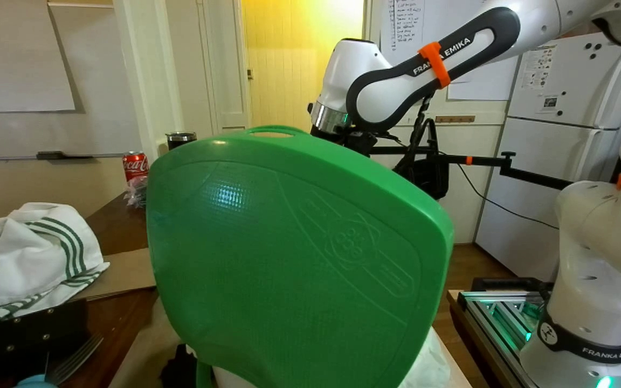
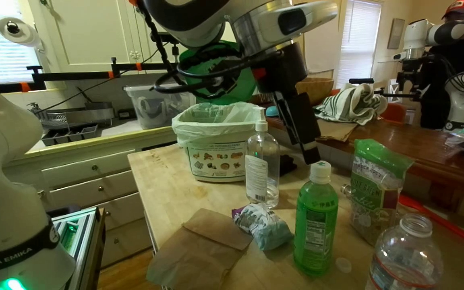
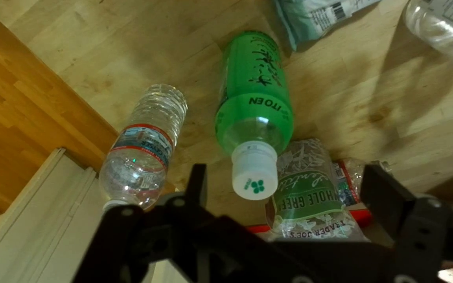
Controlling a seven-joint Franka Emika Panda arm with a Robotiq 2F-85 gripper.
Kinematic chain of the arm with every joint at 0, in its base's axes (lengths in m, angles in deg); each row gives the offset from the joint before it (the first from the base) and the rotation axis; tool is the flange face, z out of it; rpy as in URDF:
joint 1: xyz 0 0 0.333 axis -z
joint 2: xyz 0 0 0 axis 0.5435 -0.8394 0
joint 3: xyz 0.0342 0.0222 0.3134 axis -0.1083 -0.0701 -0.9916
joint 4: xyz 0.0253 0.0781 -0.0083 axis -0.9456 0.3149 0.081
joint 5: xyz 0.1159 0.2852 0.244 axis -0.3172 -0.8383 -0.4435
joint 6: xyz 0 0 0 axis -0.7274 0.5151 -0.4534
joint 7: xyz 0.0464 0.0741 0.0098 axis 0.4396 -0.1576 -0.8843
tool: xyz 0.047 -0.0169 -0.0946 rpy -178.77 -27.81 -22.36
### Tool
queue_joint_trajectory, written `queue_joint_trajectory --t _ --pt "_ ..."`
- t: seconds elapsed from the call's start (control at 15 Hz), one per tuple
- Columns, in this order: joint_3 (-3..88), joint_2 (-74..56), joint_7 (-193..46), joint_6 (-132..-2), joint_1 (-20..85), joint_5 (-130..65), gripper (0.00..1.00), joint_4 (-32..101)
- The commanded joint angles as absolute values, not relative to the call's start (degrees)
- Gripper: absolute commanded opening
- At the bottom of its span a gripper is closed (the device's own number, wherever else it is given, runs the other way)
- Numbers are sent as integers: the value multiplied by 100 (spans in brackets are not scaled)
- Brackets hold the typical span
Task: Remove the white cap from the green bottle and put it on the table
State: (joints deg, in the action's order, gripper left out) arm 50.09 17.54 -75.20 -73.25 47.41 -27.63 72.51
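The green bottle (image 2: 316, 227) stands upright on the wooden table (image 2: 167, 181) in an exterior view, and it also shows in the wrist view (image 3: 256, 84). Its white cap (image 2: 320, 172) is on its neck, and the cap's top with a green clover mark shows in the wrist view (image 3: 255, 173). My gripper (image 3: 285, 175) is open and empty. In the wrist view the cap appears between the fingers, closer to the left one. In an exterior view the fingertips (image 2: 311, 155) are just above and behind the cap, apart from it. A green lid hides the bottle and fingers in an exterior view.
A clear spray bottle (image 2: 262, 173), a crumpled packet (image 2: 262, 225), a lentil bag (image 2: 375, 193) and a clear water bottle (image 2: 405, 257) surround the green bottle. A small translucent disc (image 2: 343, 265) lies beside its base. A lined bin (image 2: 218, 149) with a green lid (image 1: 299, 258) stands behind.
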Motion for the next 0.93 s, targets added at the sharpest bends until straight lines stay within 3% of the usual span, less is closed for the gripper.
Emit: queue_joint_trajectory --t 0.0,0.47,0.53,0.6,0.87 --pt "5068 1586 -7522 -7596 4768 -2616 100 7218" --pt "5133 1430 -7479 -7968 4799 -2582 100 7241" --pt "5142 1419 -7492 -7982 4797 -2590 92 7244" --pt "5150 1408 -7502 -7990 4795 -2595 75 7242" --pt "5170 1382 -7514 -8003 4794 -2597 45 7246"
